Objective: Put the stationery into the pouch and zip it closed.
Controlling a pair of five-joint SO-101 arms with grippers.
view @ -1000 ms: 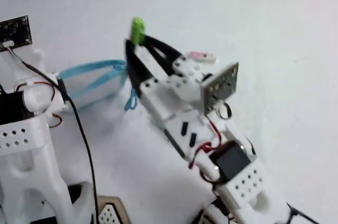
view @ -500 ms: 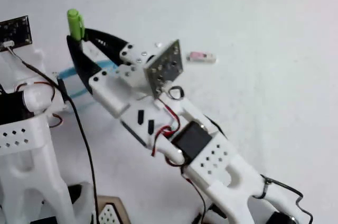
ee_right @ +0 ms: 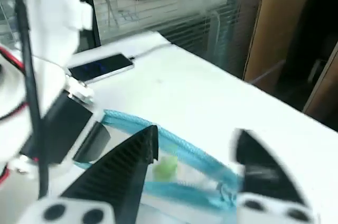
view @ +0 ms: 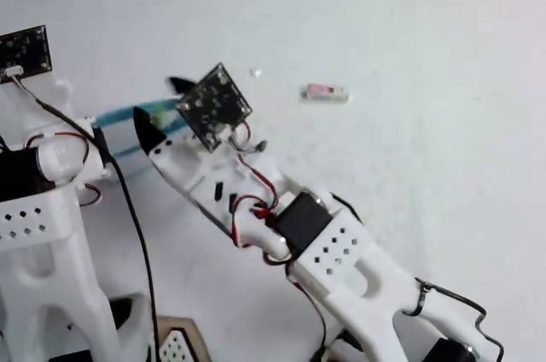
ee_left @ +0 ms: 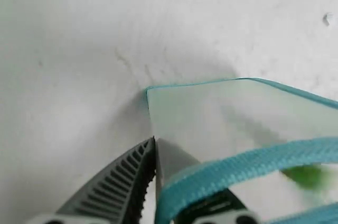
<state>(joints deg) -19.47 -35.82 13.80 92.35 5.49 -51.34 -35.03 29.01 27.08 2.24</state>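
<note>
The right gripper [ee_right: 195, 134] hangs wide open with nothing in it, its two black fingers spread to either side of the pouch [ee_right: 182, 147] just below; between the teal bands of the pouch's open mouth sits a green marker [ee_right: 166, 167], apart from both fingers; in the left wrist view the marker shows as a green blur through the clear wall; the left gripper [ee_left: 156, 147] is closed on one end of the pouch, its ribbed black finger pressed to the clear sheet beside the teal zip band, and so holds that end up off the table [view: 426, 166]; in the high view the right arm stretches from the near right corner across to the pouch at the left, next to the left arm's white base; a small pink item [view: 324, 91] lies alone on the table, well apart from the pouch and both grippers; a phone [ee_right: 100, 68] lies flat on the table beyond the left arm
</note>
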